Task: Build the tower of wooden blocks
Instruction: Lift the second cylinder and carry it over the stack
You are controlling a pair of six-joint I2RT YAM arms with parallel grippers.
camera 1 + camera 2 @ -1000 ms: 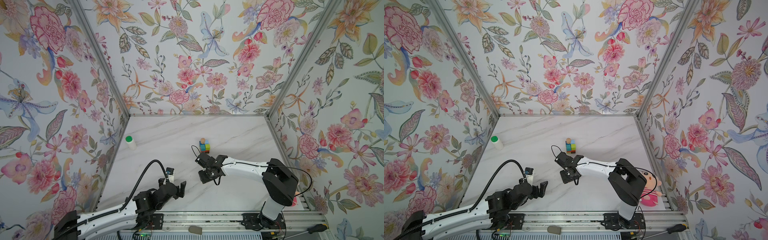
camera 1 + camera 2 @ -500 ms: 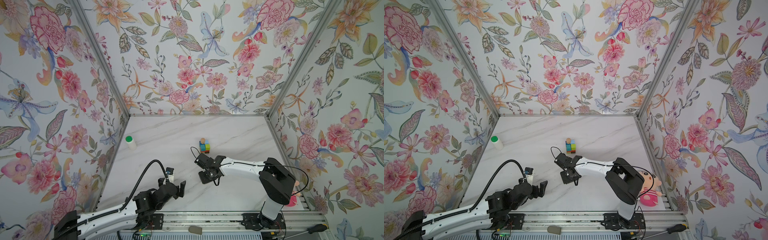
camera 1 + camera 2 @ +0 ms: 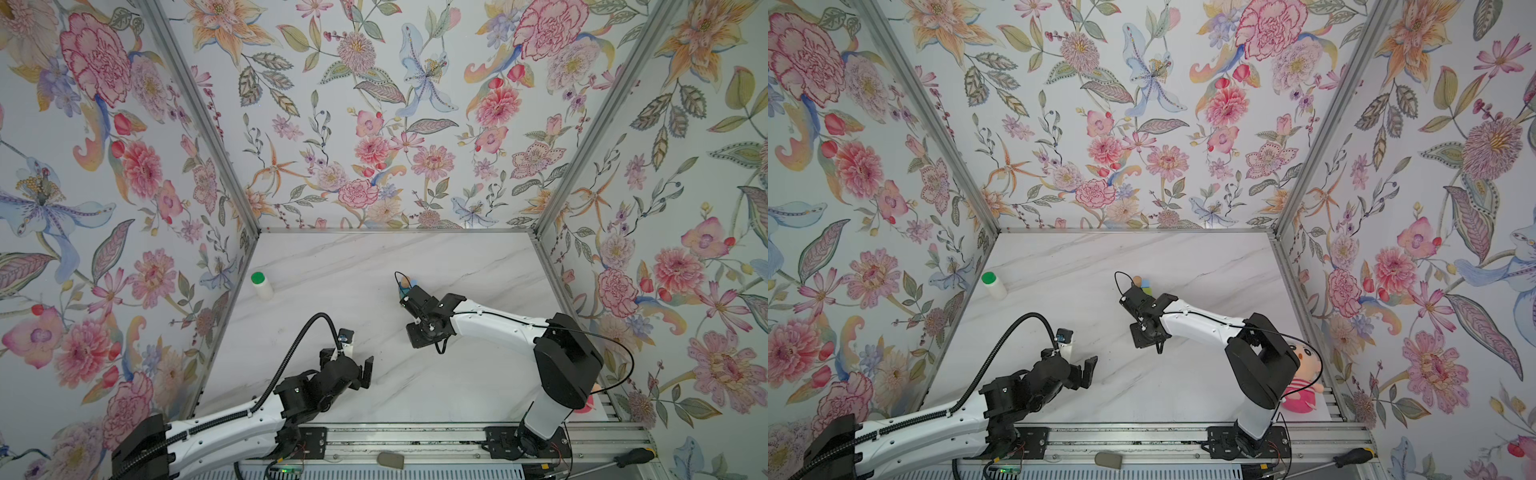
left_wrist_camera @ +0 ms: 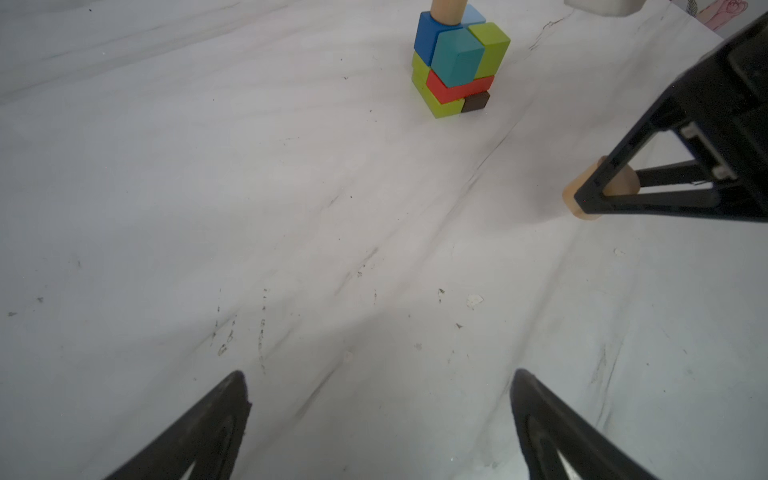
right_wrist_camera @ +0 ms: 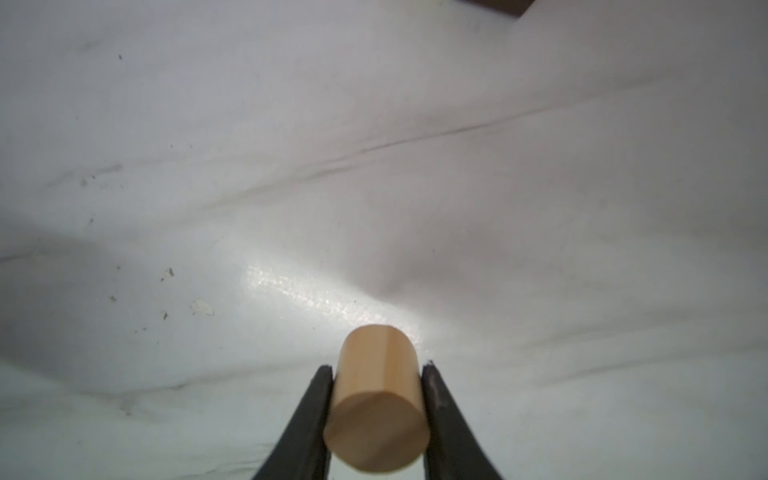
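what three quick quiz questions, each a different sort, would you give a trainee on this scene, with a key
1. True or false: the left gripper is shut on a block.
2. Pick one: the right gripper is shut on A) a painted cube, B) a tan cylinder, C) nothing.
3. Fill in: at the foot of the tower, under the red block, sits a small ___ block.

Key
1. False: its jaws stand wide apart with only bare table between them.
2. B
3. dark brown; see the dark brown block.
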